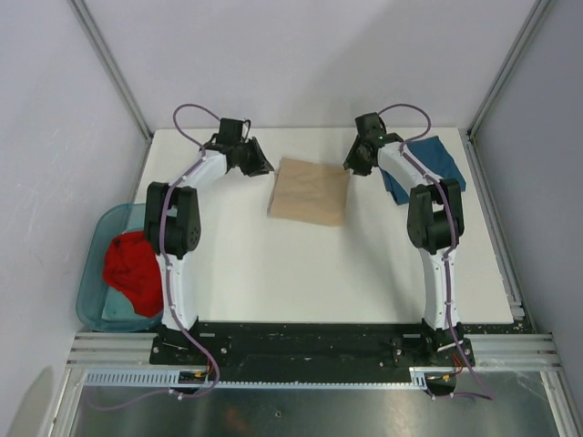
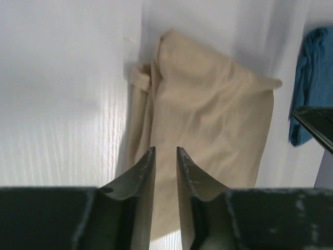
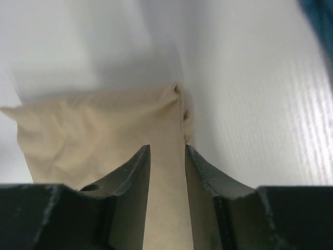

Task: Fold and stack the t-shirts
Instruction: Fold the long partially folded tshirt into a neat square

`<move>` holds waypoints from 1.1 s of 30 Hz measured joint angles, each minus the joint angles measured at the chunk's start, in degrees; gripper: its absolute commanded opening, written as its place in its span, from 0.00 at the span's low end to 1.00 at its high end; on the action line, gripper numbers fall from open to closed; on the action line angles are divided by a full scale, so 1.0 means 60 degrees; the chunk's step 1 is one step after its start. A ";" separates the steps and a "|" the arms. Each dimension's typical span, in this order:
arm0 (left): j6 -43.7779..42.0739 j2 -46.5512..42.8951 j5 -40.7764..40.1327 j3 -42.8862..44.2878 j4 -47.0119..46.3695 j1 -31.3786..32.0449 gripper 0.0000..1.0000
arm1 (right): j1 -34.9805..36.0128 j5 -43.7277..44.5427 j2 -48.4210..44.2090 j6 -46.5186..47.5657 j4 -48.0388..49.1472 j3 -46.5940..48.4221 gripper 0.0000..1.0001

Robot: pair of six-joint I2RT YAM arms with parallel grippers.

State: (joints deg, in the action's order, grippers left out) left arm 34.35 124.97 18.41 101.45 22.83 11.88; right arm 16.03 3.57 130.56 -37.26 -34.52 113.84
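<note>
Right now the tan t-shirt (image 1: pixel 310 189) lies folded into a rough rectangle mid-worktop (image 1: pixel 301 273), toward the far edge. Left hand (image 2: pixel 165 151) at its far-left corner, right hand (image 3: pixel 167 148) at its far-right corner, both w/ jaws part-open and nothing gripped. Teal t-shirt (image 1: pixel 444 160) sits folded far right; red t-shirt (image 1: pixel 132 269) is in the bin (image 1: pixel 91 264) on the left.

The top view is evenly bright and sharp; the arms (image 1: pixel 178 228) cast only faint, soft shadows on the table (image 1: pixel 273 264). Both wrist views are softer: dark fingers (image 2: pixel 143 177) blur along the bottom edge, pale glare streaks the table, and the blue shirt (image 3: pixel 320 21) smears at upper right.
</note>
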 measured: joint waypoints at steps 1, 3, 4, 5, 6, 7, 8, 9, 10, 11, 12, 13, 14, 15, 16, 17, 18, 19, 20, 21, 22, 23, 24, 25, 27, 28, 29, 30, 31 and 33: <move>-0.0015 -0.0193 0.0000 -0.0219 -0.0015 0.0062 0.19 | 0.0095 -0.0018 -0.0124 -0.0004 0.0004 -0.0215 0.35; -0.0069 -0.0535 0.0007 -0.0674 -0.0040 0.0259 0.15 | 0.0266 -0.0113 -0.0222 -0.0015 0.0015 -0.0470 0.33; -0.0080 -0.0619 0.0004 -0.0845 -0.0062 0.0375 0.13 | 0.0331 -0.0182 -0.0222 -0.0022 0.0047 -0.0517 0.33; -0.0087 -0.0656 0.0004 -0.1002 -0.0106 0.0495 0.11 | 0.0401 -0.0244 -0.0219 -0.0026 0.0069 -0.0579 0.33; -0.0087 -0.0663 0.0004 -0.1162 -0.0149 0.0608 0.09 | 0.0444 -0.0302 -0.0193 -0.0033 0.0069 -0.0608 0.32; -0.0087 -0.0663 0.0000 -0.1308 -0.0146 0.0692 0.07 | 0.0459 -0.0382 -0.0149 -0.0033 0.0095 -0.0608 0.32; -0.0080 -0.0663 -0.0025 -0.1526 -0.0178 0.0780 0.06 | 0.0452 -0.0459 -0.0109 -0.0033 0.0146 -0.0608 0.32; -0.0062 -0.0663 -0.0044 -0.1756 -0.0171 0.0863 0.04 | 0.0423 -0.0514 -0.0040 -0.0033 0.0175 -0.0605 0.32; -0.0044 -0.0663 -0.0073 -0.1934 -0.0164 0.0918 0.03 | 0.0375 -0.0576 0.0036 -0.0033 0.0204 -0.0605 0.32; -0.0025 -0.0663 -0.0153 -0.2197 -0.0175 0.0962 0.02 | 0.0321 -0.0641 0.0138 -0.0033 0.0222 -0.0605 0.33; 0.0022 -0.0663 -0.0240 -0.2422 -0.0153 0.0976 0.01 | 0.0259 -0.0688 0.0240 -0.0036 0.0233 -0.0605 0.33; 0.0036 -0.0663 -0.0299 -0.2572 -0.0146 0.0973 0.01 | 0.0193 -0.0732 0.0361 -0.0036 0.0233 -0.0601 0.33; 0.0080 -0.0663 -0.0357 -0.2736 -0.0168 0.0962 0.00 | 0.0142 -0.0776 0.0466 -0.0036 0.0233 -0.0597 0.33; 0.0142 -0.0663 -0.0357 -0.2827 -0.0222 0.0951 0.00 | 0.0084 -0.0809 0.0586 -0.0033 0.0229 -0.0572 0.33; 0.0200 -0.0674 -0.0368 -0.2849 -0.0266 0.0940 0.00 | 0.0033 -0.0911 0.0714 -0.0062 0.0193 -0.0492 0.34; 0.0248 -0.0674 -0.0368 -0.2871 -0.0313 0.0936 0.00 | -0.0004 -0.0951 0.0765 -0.0036 0.0171 -0.0350 0.34; 0.0284 -0.0692 -0.0379 -0.2914 -0.0364 0.0936 0.00 | -0.0040 -0.0965 0.0809 -0.0022 0.0146 -0.0229 0.35; 0.0295 -0.0725 -0.0401 -0.2965 -0.0412 0.0936 0.00 | -0.0076 -0.0969 0.0838 -0.0011 0.0120 -0.0142 0.35; 0.0310 -0.0758 -0.0437 -0.3009 -0.0452 0.0936 0.01 | -0.0095 -0.0969 0.0849 0.0004 0.0080 -0.0098 0.36; 0.0313 -0.0790 -0.0474 -0.3053 -0.0488 0.0940 0.01 | -0.0102 -0.0965 0.0849 0.0011 0.0036 -0.0076 0.36; 0.0313 -0.0816 -0.0506 -0.3085 -0.0506 0.0943 0.03 | -0.0102 -0.0965 0.0849 0.0018 0.0011 -0.0069 0.36; 0.0310 -0.0831 -0.0528 -0.3104 -0.0510 0.0947 0.04 | -0.0102 -0.0969 0.0849 0.0047 -0.0022 -0.0044 0.37; 0.0310 -0.0841 -0.0539 -0.3107 -0.0506 0.0947 0.06 | -0.0102 -0.0965 0.0849 0.0076 -0.0062 -0.0018 0.38; 0.0306 -0.0849 -0.0543 -0.3107 -0.0503 0.0947 0.07 | -0.0102 -0.0969 0.0849 0.0106 -0.0109 0.0022 0.38; 0.0295 -0.0863 -0.0543 -0.3115 -0.0499 0.0947 0.10 | -0.0098 -0.0973 0.0856 0.0171 -0.0222 0.0149 0.38; 0.0295 -0.0882 -0.0543 -0.3129 -0.0492 0.0947 0.12 | -0.0095 -0.0976 0.0871 0.0208 -0.0266 0.0259 0.38; 0.0284 -0.0907 -0.0543 -0.3140 -0.0474 0.0947 0.14 | -0.0091 -0.0984 0.0892 0.0229 -0.0277 0.0368 0.37; 0.0288 -0.0933 -0.0543 -0.3155 -0.0441 0.0947 0.16 | -0.0091 -0.0991 0.0914 0.0255 -0.0273 0.0459 0.37; 0.0284 -0.0973 -0.0543 -0.3173 -0.0419 0.0947 0.19 | -0.0080 -0.1002 0.0933 0.0277 -0.0266 0.0521 0.37; 0.0284 -0.1100 -0.0550 -0.3242 -0.0353 0.0943 0.27 | -0.0051 -0.1002 0.0958 0.0324 -0.0270 0.0550 0.37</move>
State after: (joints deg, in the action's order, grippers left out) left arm 36.05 118.37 15.11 82.00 20.71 17.54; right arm 15.73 -2.44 136.31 -35.31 -36.14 117.14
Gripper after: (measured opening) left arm 0.183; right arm 0.372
